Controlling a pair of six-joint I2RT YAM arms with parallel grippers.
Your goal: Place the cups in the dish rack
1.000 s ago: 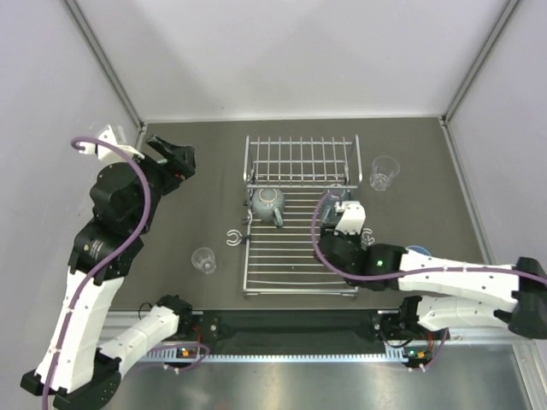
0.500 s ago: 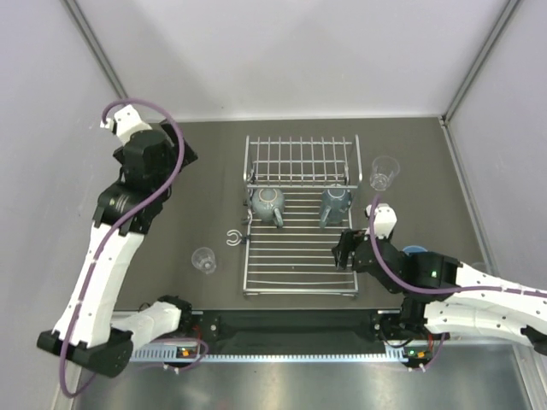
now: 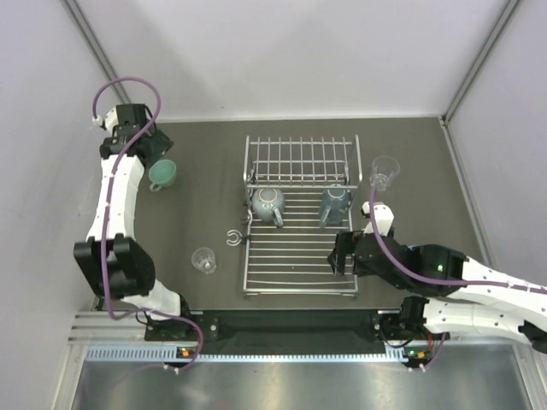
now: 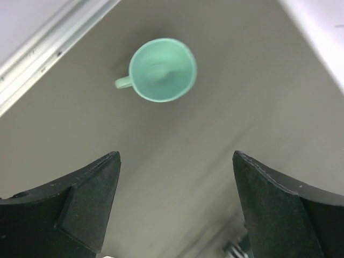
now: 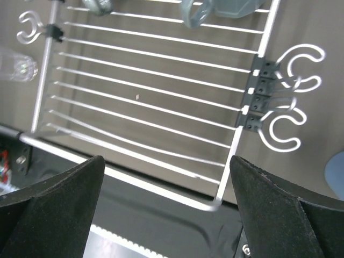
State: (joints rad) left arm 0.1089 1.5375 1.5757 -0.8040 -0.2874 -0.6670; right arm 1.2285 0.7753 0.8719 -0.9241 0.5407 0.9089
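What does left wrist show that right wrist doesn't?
Only left wrist: the mint-green mug, upright on the table, beside a frame rail. Only right wrist: the dish rack, grey-blue mugs cut off at the top edge, a clear tumbler outside its left rail, and black clips on its right rail. Both: dark tabletop, and open, empty fingers on the left gripper and right gripper.

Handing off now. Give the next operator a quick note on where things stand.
Left gripper: open, empty, above the mint-green mug, far left of the dish rack.
Right gripper: open, empty, over the rack's near end.
Done: two grey-blue mugs on the rack.
Left: mint-green mug; clear tumbler left of the rack; clear tumbler at its right; light-blue tumbler, only its edge showing, right of the rack.
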